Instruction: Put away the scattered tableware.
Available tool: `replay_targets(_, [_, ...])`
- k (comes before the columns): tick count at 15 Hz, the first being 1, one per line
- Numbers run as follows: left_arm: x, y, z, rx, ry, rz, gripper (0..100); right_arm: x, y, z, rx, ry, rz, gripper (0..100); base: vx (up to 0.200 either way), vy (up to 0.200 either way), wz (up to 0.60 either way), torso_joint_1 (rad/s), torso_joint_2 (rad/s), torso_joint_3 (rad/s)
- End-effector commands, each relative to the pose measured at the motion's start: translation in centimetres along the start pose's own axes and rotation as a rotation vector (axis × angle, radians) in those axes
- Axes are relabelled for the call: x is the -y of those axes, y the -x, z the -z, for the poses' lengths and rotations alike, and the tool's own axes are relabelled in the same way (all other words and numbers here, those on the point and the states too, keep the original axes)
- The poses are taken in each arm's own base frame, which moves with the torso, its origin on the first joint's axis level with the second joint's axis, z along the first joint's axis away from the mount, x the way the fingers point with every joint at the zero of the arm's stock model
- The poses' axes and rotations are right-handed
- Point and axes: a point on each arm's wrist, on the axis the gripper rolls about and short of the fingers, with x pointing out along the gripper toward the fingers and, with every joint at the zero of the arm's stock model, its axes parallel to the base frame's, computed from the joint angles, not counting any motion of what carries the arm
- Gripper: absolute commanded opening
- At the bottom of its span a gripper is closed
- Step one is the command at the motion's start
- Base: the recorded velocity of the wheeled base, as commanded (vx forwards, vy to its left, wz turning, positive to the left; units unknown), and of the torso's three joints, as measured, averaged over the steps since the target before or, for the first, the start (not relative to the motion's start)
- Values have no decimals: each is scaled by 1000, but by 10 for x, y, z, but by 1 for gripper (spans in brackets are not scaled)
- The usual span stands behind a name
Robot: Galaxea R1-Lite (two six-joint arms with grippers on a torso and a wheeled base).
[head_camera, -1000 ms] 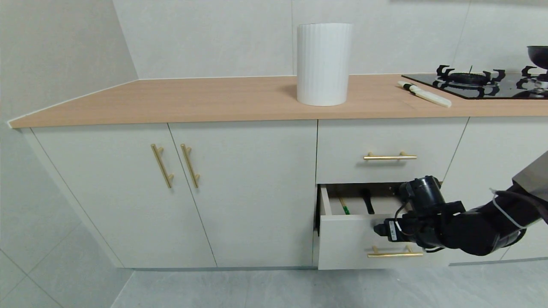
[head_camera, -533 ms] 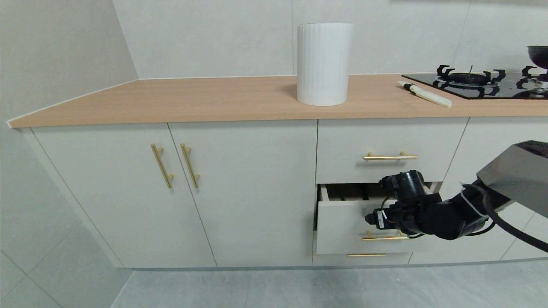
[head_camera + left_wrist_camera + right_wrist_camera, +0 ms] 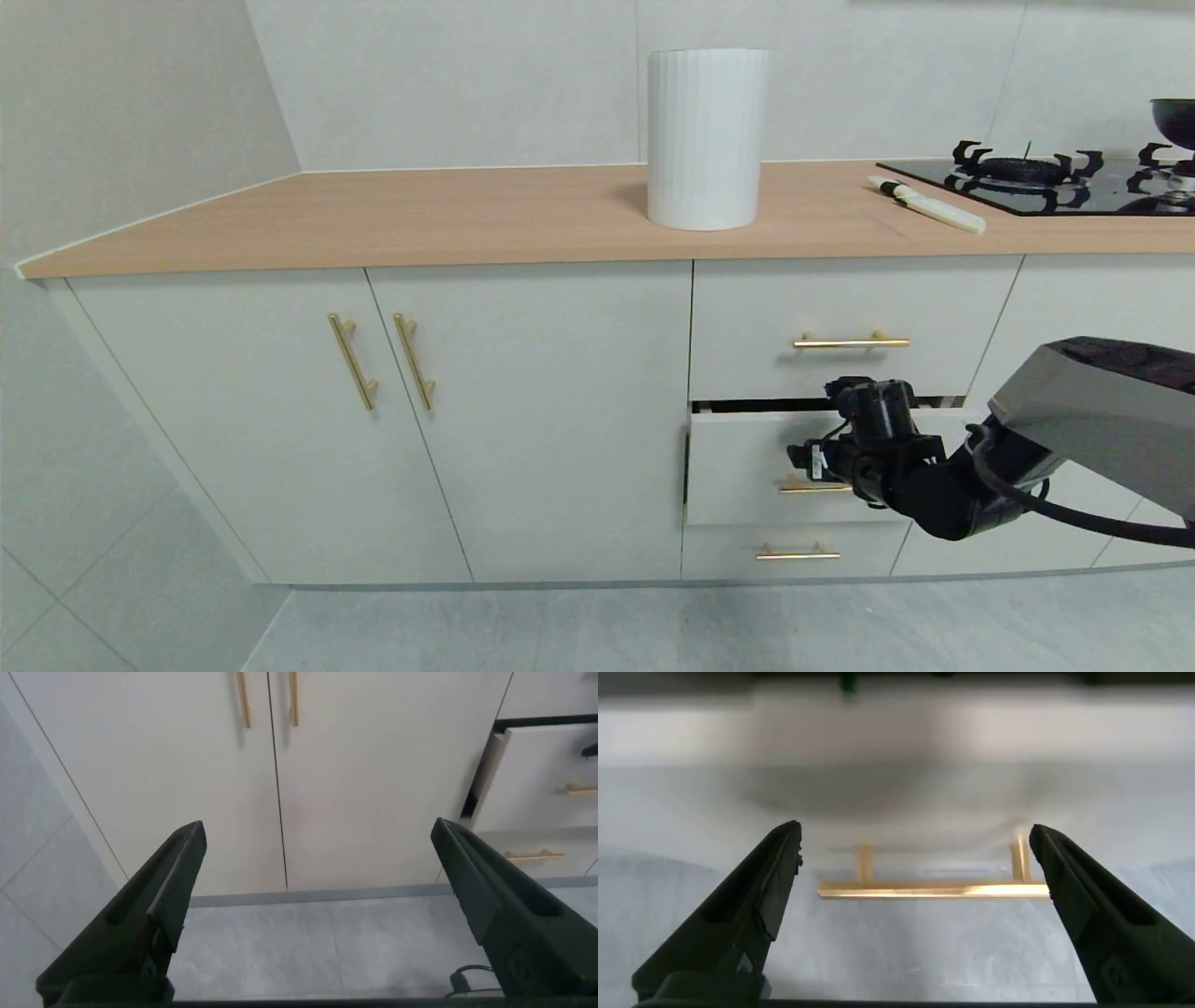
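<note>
My right pincer is at the front of the pale grey middle drawer. Its two black fingers are spread wide on either side of the drawer's slim brass bar handle and pinch nothing; I cannot tell whether they touch the front. The drawer stands slightly out from the cabinet, with a dark gap along its top edge. The white-bladed knife with a dark handle lies flat on the light wooden countertop, between the tall white ribbed cylinder and the black glass gas hob, closer to the hob. My left pincer hangs low with its fingers wide apart and empty, facing the pale double cabinet doors above the grey tiled floor.
</note>
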Motion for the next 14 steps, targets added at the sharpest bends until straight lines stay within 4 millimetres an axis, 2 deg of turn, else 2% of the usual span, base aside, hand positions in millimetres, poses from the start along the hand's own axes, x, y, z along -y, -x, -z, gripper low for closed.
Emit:
replay_targets(1, [0, 0, 0, 0, 0, 0, 100, 5, -11, 11, -19, -2, 19, 100, 0, 0, 0, 0, 0, 0])
replay_targets(3, [0, 0, 0, 0, 0, 0, 100, 16, -24, 6, 10, -34, 46, 100, 0, 0, 0, 0, 0, 0])
replay_targets(6, [0, 0, 0, 0, 0, -1, 100, 25, -33, 0, 32, -78, 65, 100, 0, 0, 0, 0, 0, 0])
replay_targets(14, [0, 0, 0, 0, 0, 0, 100, 34, -53, -11, 96, -180, 122, 100, 0, 0, 0, 0, 0, 0])
